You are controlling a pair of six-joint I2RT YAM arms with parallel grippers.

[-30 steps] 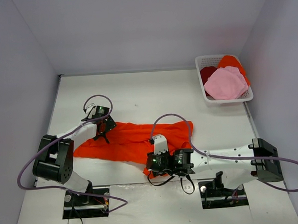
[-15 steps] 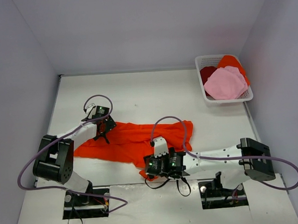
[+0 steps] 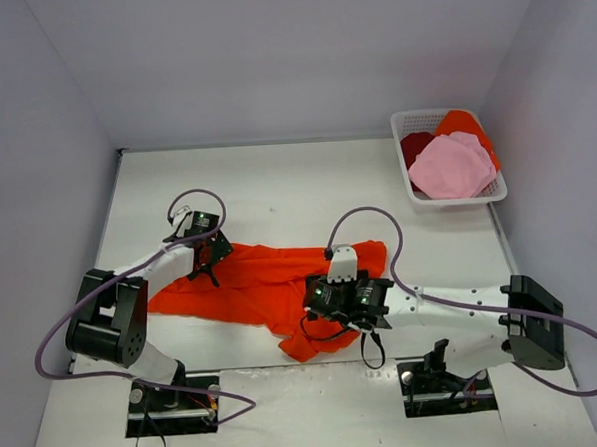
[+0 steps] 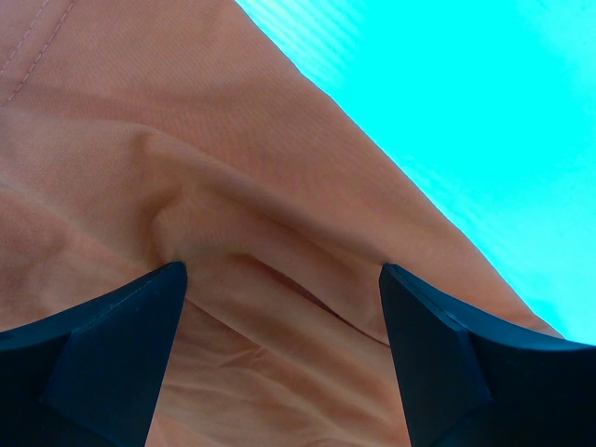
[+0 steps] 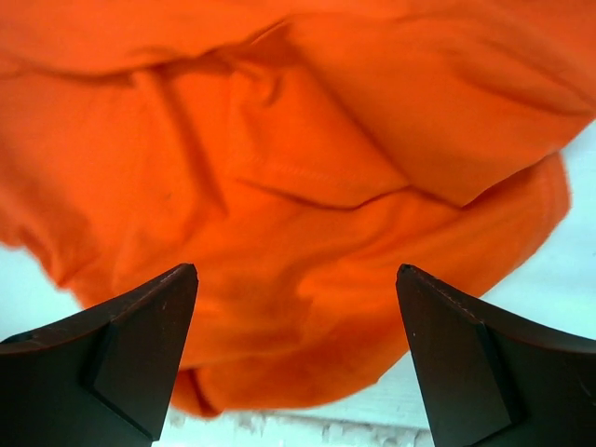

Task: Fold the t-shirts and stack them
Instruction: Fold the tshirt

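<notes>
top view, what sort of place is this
Probably a robot test cell in a lab, not a home: a white table boxed in by plain walls, a left arm and right arm bolted at its near edge, and a basket of shirts in a corner.

The top view looks steeply down from high behind the robot, near edge at 6 o'clock, taking in the whole desk [image 3: 276, 185] out to the basket [image 3: 458, 201] at 2 o'clock. Each wrist view peers out from very close: the left hand [image 4: 281, 272] over the orange-red t-shirt [image 4: 186, 186] at its edge, with bare desk beyond, the right hand [image 5: 296, 272] over its crumpled cloth. All three views share that shirt.
</notes>
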